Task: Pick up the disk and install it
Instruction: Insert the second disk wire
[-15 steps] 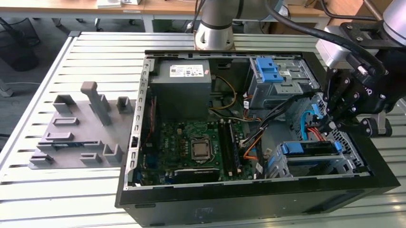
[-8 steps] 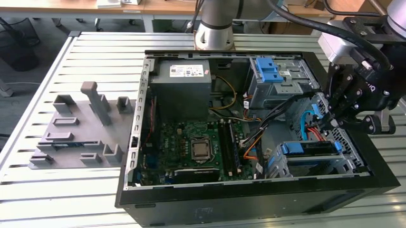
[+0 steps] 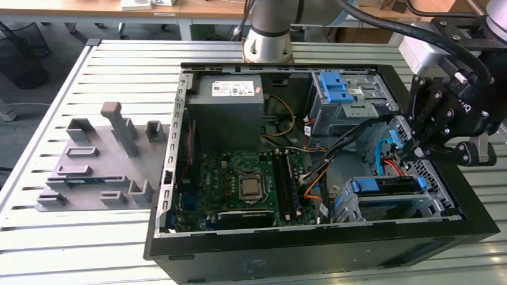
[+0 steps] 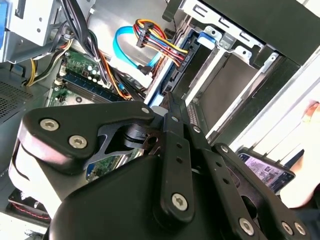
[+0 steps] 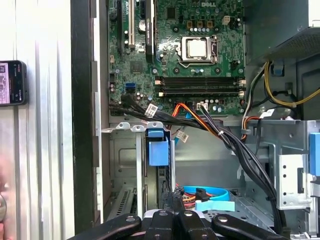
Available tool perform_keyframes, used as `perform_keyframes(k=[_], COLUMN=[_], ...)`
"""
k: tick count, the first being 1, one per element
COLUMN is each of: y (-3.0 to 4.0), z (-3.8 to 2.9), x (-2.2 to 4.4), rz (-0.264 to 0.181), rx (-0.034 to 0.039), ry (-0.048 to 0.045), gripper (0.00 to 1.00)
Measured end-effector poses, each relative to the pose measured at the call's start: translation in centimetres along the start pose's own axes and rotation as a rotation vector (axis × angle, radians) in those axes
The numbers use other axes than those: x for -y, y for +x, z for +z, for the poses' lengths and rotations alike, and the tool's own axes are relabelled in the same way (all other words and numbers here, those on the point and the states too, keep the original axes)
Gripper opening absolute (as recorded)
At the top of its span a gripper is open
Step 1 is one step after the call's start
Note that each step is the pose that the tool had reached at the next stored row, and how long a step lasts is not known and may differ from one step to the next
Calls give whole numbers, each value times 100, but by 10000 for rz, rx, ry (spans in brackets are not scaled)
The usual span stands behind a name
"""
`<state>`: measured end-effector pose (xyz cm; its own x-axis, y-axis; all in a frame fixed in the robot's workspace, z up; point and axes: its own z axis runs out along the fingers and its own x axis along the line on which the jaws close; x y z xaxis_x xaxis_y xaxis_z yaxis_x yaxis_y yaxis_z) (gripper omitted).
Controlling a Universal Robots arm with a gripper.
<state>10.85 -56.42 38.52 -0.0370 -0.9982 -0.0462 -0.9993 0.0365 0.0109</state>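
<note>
The disk [image 3: 384, 186] stands on edge in the lower drive cage at the exterior view's right corner of the open computer case, its blue carrier bracket [image 5: 159, 151] uppermost. In the second wrist view the disk [image 4: 181, 70] appears as a dark slab framed in blue, inside the metal bay. My gripper [image 3: 410, 153] hangs just above that cage, over the case's right-hand wall. Its fingers look shut, and nothing shows between them. The gripper's [image 4: 168, 102] tip points at the disk's near end. In the first wrist view, the gripper [image 5: 172, 199] sits close behind the disk's dark edge.
A grey power supply [image 3: 230, 101], the motherboard [image 3: 246, 178] and an upper cage with a blue latch [image 3: 336, 89] sit inside the case. Blue and orange cables [image 3: 388, 148] run beside the gripper. A grey fixture [image 3: 103, 160] stands on the slatted table. A phone [image 5: 12, 82] and a hand [image 4: 310, 117] lie just outside the case wall.
</note>
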Motion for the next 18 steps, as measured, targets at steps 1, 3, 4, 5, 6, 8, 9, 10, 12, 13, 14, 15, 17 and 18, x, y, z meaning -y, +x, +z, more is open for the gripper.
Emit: perform_keyframes(k=[1, 3, 4, 5, 6, 8, 9, 10, 12, 13, 14, 15, 17, 18], y=[0, -3, -5, -6, -10, -22, -30, -43, -75, -89, -106, -120, -147, -173], z=[-12, -42, -56, -70, -81, -82, -83, -82, -81, -81, -82, -85, -85, -80], x=[0, -1, -1, -1, -1, -2, -2, -3, -4, -4, -5, -6, -7, -8], rz=[0, 0, 0, 0, 0, 0, 0, 0, 0, 0, 0, 0, 0, 0], rx=[1, 0, 0, 0, 0, 4, 1, 2, 1, 1, 1, 0, 1, 0], ry=[0, 0, 0, 0, 0, 0, 0, 0, 0, 0, 0, 0, 0, 0], gripper=[11, 11, 11, 11, 11, 11, 11, 11, 11, 11, 11, 11, 11, 11])
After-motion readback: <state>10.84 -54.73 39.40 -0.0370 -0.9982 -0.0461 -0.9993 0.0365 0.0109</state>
